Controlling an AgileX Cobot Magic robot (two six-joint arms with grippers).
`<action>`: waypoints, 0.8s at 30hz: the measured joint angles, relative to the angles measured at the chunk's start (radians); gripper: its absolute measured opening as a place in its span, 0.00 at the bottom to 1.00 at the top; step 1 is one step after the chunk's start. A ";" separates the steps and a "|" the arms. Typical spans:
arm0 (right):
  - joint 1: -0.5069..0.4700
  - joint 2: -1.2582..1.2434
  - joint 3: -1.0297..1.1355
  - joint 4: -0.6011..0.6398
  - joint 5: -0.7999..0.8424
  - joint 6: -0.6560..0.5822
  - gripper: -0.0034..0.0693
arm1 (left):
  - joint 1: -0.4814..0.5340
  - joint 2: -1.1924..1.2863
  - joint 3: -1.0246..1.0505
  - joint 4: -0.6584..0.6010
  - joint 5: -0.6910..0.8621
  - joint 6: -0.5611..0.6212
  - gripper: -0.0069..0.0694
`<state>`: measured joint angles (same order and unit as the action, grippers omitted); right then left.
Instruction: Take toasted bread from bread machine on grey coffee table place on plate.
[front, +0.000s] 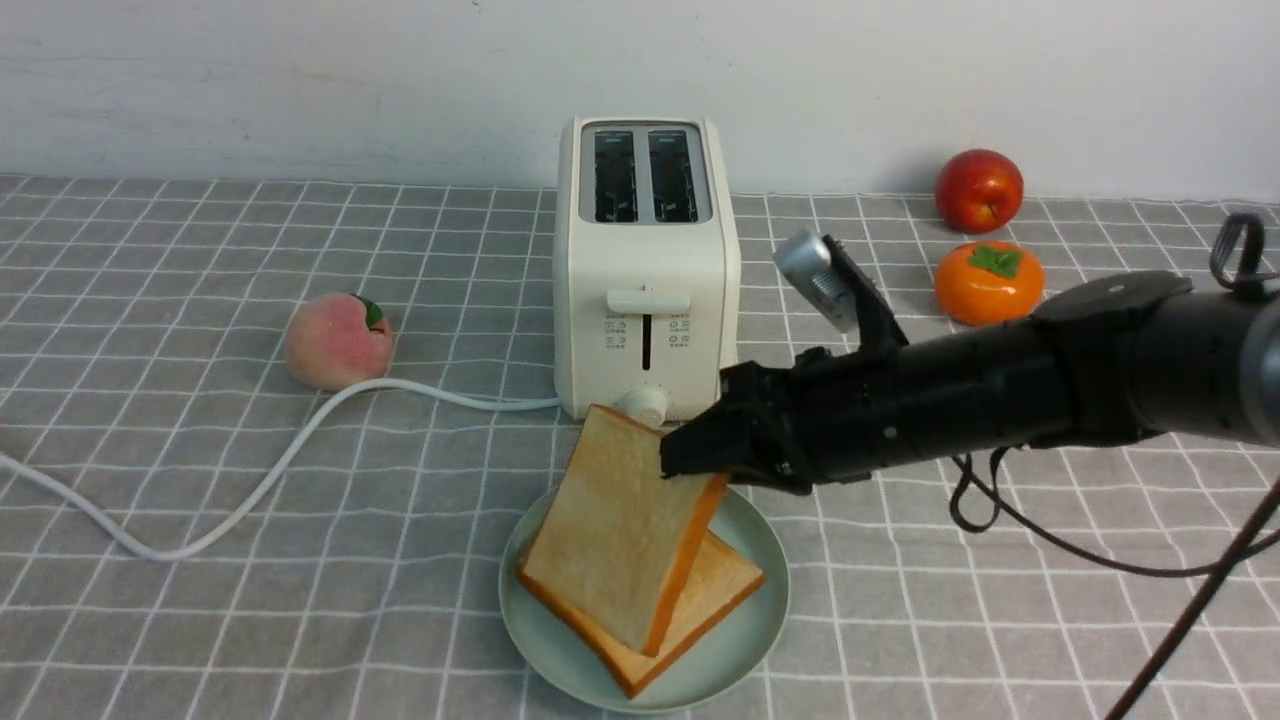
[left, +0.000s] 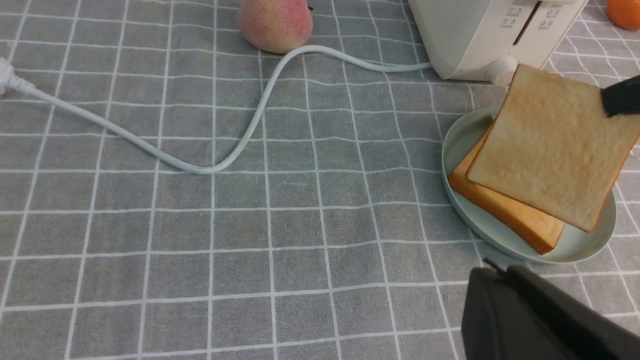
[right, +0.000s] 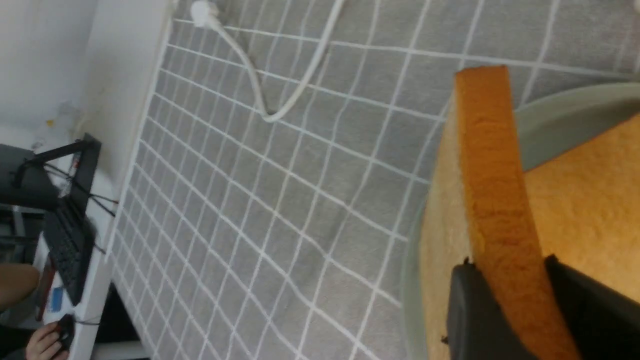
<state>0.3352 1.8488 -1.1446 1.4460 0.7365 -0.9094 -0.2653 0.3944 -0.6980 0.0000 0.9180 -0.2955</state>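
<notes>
Right gripper (front: 672, 455) clamps the top corner of one toast (front: 615, 520), which tilts with its low edge on the second toast (front: 725, 585) lying flat on the plate (front: 550, 655) in front of the toaster (front: 645, 300). Left gripper (left: 525, 310) is closed

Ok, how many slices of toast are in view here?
2. The lower slice lies flat on the plate; the upper slice leans tilted on it, its raised corner held in the right hand. The toaster's slots look empty, though their depths are dark.
</notes>
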 joint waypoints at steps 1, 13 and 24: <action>0.000 0.004 0.000 -0.008 -0.023 -0.001 0.38 | 0.000 0.000 0.000 0.000 0.000 0.000 0.07; -0.098 -0.190 0.000 -0.285 -0.079 0.000 0.71 | 0.000 0.000 0.000 0.006 0.008 0.000 0.07; -0.205 -0.790 0.011 -0.914 -0.013 0.477 0.04 | 0.000 0.000 0.000 0.007 -0.075 -0.049 0.07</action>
<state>0.1305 1.0586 -1.1331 0.5320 0.7235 -0.4324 -0.2653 0.3944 -0.6980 0.0072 0.8429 -0.3442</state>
